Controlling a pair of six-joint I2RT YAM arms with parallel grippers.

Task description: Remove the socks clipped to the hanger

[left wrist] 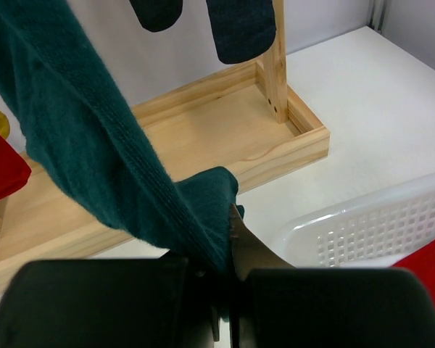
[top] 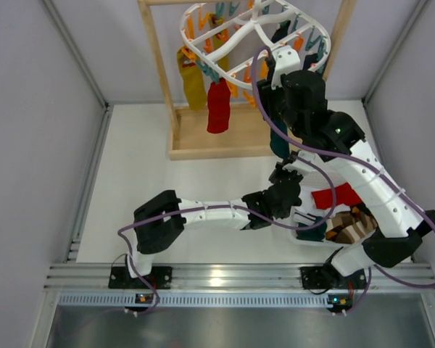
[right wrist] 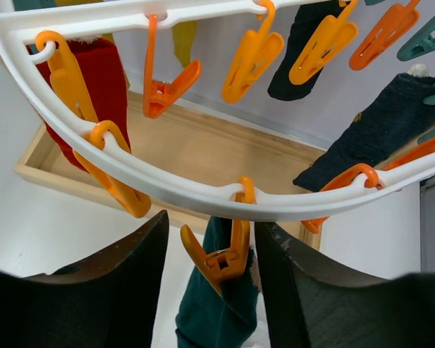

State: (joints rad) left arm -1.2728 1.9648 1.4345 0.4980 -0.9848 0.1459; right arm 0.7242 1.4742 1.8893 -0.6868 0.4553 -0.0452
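The white hanger hangs from the wooden stand, with orange and teal pegs under it. A red sock, a mustard sock and dark socks are clipped to it. An orange peg pinches the top of a teal sock. My right gripper is open, with one finger on each side of that peg. Lower down, my left gripper is shut on the teal sock's lower end, and the sock runs taut up to the left.
The wooden stand's base tray lies just behind the left gripper. A white perforated basket sits to the right with a red sock in it. The right arm hides much of the teal sock in the top view.
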